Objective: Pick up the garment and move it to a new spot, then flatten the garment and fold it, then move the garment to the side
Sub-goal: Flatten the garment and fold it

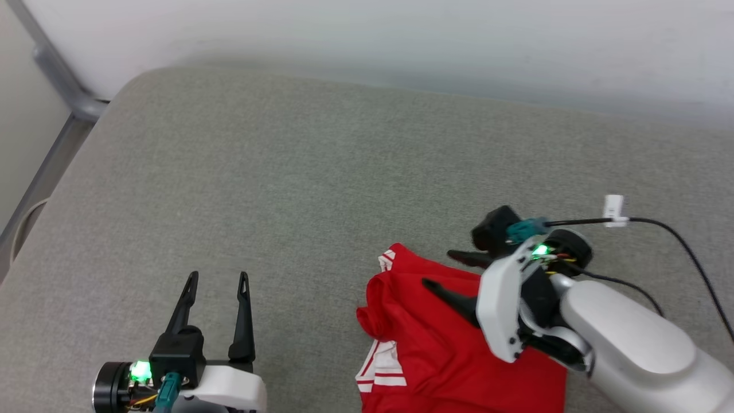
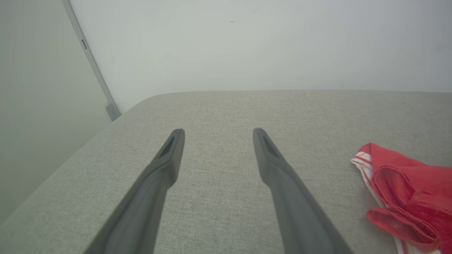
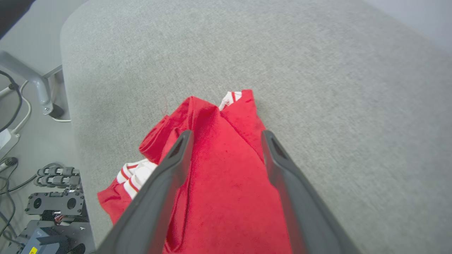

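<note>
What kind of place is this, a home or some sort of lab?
Likely a lab or test room, not a home: a grey fabric-covered surface against a bare white wall, with loose cables and black hardware on the floor beside it. A red garment lies crumpled on the surface.

Both arms are showing the same build. The left gripper (image 1: 219,276) is carrying two long dark fingers (image 2: 166,169), tapering to slotted tips, on a black block (image 1: 178,350) and a white shell (image 1: 229,387). A green light (image 1: 137,371) is glowing beside a teal connector (image 1: 167,394) and yellow wiring (image 1: 140,400). The right gripper (image 1: 438,267) is wearing a white cover (image 1: 502,298) ahead of a pale grey forearm (image 1: 636,344). A black cable (image 1: 659,221) with a white tag (image 1: 613,207) is trailing off.
</note>
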